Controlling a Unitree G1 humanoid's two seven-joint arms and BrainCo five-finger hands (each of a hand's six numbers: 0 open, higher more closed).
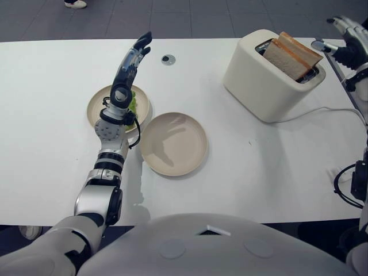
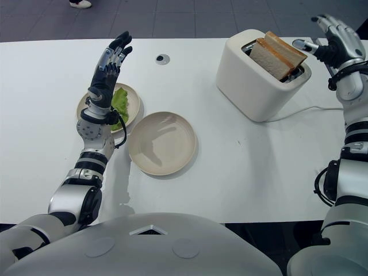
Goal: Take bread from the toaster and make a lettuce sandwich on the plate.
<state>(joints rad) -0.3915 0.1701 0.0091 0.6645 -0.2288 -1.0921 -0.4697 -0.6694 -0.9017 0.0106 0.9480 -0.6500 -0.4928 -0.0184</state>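
Nearest the robot, plate (image 2: 164, 144) carries nothing. Beyond it, left hand (image 2: 106, 72), fingers spread and empty, hangs over lettuce (image 2: 119, 100). Farthest, bread (image 2: 276, 54) stands in toaster (image 2: 247, 86); right hand (image 2: 336, 43) beside, spread, empty. Bread judged light, crumbly: pinch protruding top.

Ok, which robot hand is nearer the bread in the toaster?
Right. The right robot hand sits just right of the toaster, close beside the bread; the left robot hand is above the lettuce plate, far left.

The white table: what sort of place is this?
Probably a test room, not a home kitchen: a long white table, a toaster holding bread slices, grey floor tiles behind.
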